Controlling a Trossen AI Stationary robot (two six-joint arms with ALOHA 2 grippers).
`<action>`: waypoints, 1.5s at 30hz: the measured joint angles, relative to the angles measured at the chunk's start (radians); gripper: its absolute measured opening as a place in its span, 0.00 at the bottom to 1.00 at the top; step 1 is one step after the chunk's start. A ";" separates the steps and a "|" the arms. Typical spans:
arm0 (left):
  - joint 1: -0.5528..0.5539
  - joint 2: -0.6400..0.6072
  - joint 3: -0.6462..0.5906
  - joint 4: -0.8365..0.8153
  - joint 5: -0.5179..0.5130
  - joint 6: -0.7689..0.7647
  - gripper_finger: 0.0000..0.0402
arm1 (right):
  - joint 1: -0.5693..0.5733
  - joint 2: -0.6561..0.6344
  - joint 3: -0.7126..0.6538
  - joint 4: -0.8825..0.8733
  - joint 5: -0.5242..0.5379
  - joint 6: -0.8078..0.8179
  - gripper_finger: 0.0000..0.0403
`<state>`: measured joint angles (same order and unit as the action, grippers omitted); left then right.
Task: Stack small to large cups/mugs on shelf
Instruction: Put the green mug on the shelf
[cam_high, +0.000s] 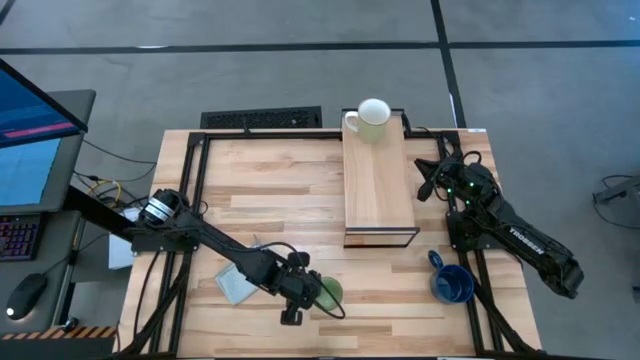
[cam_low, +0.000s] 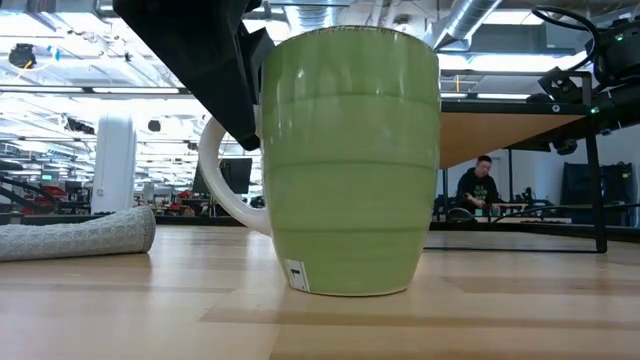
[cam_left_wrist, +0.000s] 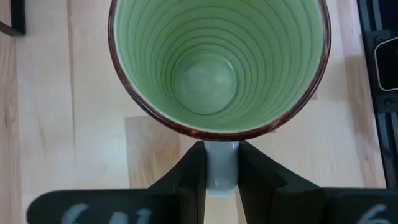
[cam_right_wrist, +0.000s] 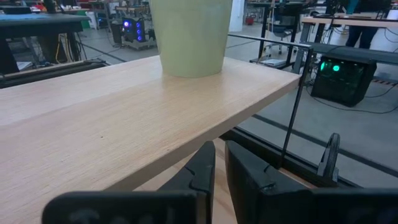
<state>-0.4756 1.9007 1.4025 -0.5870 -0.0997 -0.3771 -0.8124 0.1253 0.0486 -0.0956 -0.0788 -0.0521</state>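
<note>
The step in hand is the second mug. The white mug (cam_high: 372, 117) already stands at the far end of the shelf (cam_high: 378, 190), and the left gripper (cam_left_wrist: 221, 167) has its two fingers pinched on the handle of the light green mug (cam_high: 327, 291), which in the low view sits flat on the slatted wooden table (cam_high: 270, 190) near its front edge, so the lift has not begun. A folded grey-blue cloth (cam_high: 237, 282) lies just beside that arm. The dark blue mug (cam_high: 452, 282) waits on the table to the right of the shelf's open end, untouched. The right gripper (cam_right_wrist: 219, 167) hangs beside the shelf's right edge with its fingers nearly pressed together and nothing between them. The next move probably calls for a straight lift, high enough to clear the shelf's plank top, then a carry toward the far end. Held by the handle alone, the mug may tip or swing, so a slow, level carry seems wise. Because the white mug is smaller, it cannot receive the green one; the order of nesting will need settling on the shelf.
</note>
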 joint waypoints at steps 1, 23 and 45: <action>0.002 0.000 0.000 0.001 0.002 0.000 0.12 | 0.000 0.000 0.000 0.000 0.000 0.000 0.15; 0.011 -0.124 0.000 -0.046 -0.128 0.128 0.12 | 0.000 0.000 0.000 0.000 0.000 0.020 0.15; 0.181 -0.374 0.001 -0.175 -0.275 0.156 0.12 | 0.000 0.000 0.000 0.000 0.000 0.028 0.15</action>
<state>-0.2949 1.5265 1.4040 -0.7619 -0.3749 -0.2213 -0.8124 0.1253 0.0486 -0.0956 -0.0784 -0.0240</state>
